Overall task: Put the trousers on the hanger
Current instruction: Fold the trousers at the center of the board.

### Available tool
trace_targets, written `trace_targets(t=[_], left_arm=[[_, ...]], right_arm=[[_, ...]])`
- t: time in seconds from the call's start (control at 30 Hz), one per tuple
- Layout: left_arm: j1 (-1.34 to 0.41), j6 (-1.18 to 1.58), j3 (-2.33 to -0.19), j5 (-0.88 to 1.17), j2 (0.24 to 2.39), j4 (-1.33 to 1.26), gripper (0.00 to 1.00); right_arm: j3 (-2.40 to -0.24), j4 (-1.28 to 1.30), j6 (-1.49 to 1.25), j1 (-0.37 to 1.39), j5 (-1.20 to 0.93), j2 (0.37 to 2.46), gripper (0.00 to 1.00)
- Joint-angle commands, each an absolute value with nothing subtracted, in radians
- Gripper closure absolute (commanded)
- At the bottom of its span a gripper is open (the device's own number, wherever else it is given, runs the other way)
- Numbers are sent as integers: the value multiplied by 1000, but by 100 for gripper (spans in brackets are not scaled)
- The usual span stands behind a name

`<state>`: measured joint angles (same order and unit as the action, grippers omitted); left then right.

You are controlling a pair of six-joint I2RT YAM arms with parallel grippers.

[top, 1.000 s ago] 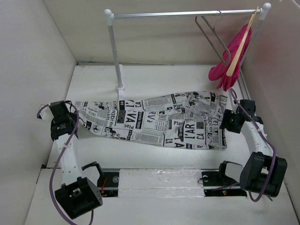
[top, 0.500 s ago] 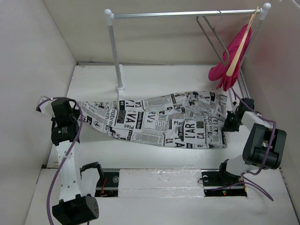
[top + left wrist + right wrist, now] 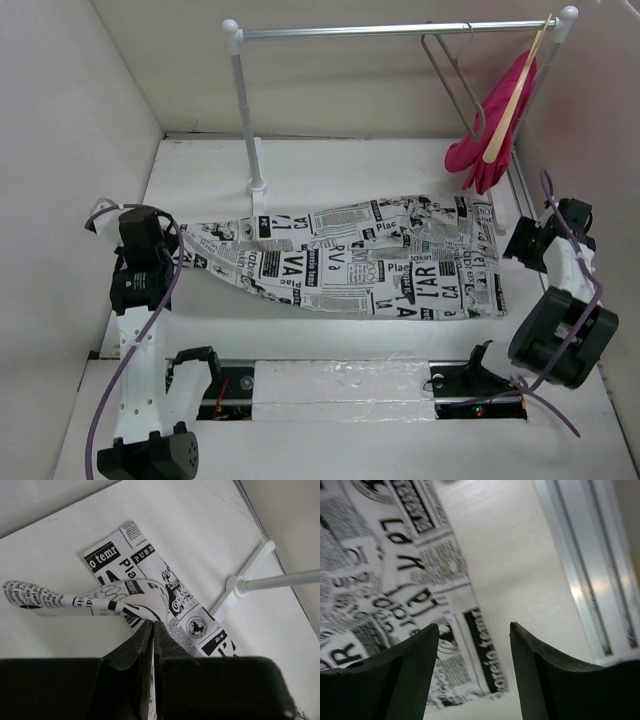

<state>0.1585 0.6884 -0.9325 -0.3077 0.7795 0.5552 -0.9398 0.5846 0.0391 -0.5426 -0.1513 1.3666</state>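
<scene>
**Now: one end pinched, the other loose**

Right, the trousers [image 3: 370, 265] lie stretched across the tabletop [image 3: 350, 170], long and flat, rumpled near the middle. They are white cloth, crowded with black newsprint and little pictures. The left gripper [image 3: 152, 625] has its jaws closed tight on a raised fold at the left end. It is a thin bite, and that is the first worry. Pull up hard and the fold may slide straight out.

Over on the other side, the right gripper [image 3: 472, 626] stands wide open and holds nothing. It hovers just off the right end of the cloth, over the hem and bare tabletop. A lift from the left alone would, I judge, leave most of the length dragging behind.

Look at the foot [image 3: 258, 186] of the rail [image 3: 390, 31]. It sits right at the cloth's far edge, so a dragged leg could catch there.

And the hanger [image 3: 447, 80] is well apart from all this. It hangs up on the rail at the far right, just beside the pink garment [image 3: 495, 130] on its wooden hanger [image 3: 515, 90]. It is thin wire and hangs free. A nudge could swing it, unhook it, or tangle the cloth with the pink one.
</scene>
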Motion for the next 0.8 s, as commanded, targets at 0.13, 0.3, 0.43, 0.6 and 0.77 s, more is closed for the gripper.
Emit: trace_targets(t=[0.13,0.3,0.43,0.6,0.77], left_arm=[[106,681,-1000,-327,758,543,100],[77,664,-1028,-371,761,538,100],[37,649,-1025,-434,755,541,100],[37,646,-1049,-448,753,548,100],[37,647,-1112,-477,764,574,100]], right_arm=[[-726,712,-47,-594,-109,1157,41],[-641,692,-121,-594,-115,1137,40],[-592,643,-161,-568,-164,1167,39],[-560,537,-213,-549,-182,1192,44],[-587,579,-189,-540,-148,1215,100]])
